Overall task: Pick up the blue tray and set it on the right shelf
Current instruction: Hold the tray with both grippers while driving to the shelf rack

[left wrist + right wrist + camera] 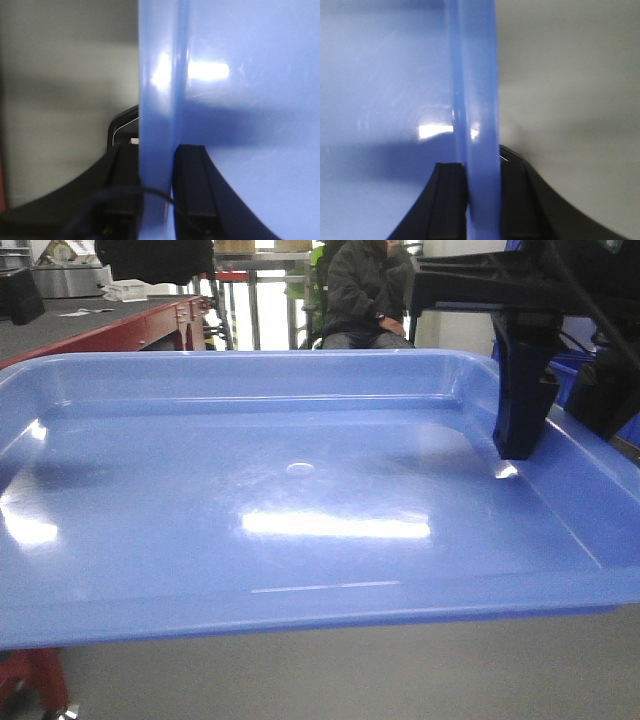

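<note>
The blue tray (pixel 300 500) fills most of the front view, held level above the grey floor, its glossy inside facing up. My right gripper (pixel 522 440) reaches down over the tray's right wall. In the right wrist view it (pixel 482 172) is shut on the tray's rim (pixel 475 100), one finger inside and one outside. In the left wrist view my left gripper (pixel 156 160) is shut on the opposite rim (pixel 157 100) in the same way. Its fingers lie outside the front view. The right shelf is out of view.
A black-topped table with a red edge (pixel 100 325) stands at the back left. A seated person in a dark jacket (pixel 368 290) is behind the tray. Darker blue bins (pixel 572 375) show at the far right. Grey floor (pixel 350 670) lies below.
</note>
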You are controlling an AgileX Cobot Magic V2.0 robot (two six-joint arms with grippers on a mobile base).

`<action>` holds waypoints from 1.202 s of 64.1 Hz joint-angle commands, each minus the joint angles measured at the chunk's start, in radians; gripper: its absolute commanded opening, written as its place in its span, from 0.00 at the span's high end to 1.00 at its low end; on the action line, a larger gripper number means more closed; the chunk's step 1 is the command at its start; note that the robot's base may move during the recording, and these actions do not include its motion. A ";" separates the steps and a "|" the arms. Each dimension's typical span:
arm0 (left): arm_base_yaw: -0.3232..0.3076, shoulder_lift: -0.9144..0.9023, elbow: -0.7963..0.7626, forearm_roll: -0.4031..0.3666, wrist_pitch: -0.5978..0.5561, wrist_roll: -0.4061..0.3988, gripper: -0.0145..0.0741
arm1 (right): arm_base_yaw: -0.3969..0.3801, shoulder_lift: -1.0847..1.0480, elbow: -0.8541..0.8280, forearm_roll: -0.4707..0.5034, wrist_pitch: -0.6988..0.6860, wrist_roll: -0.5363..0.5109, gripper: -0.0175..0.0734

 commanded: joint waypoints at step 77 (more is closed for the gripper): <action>-0.011 -0.023 -0.029 -0.025 -0.009 -0.003 0.79 | 0.000 -0.036 -0.028 -0.010 -0.057 0.010 0.56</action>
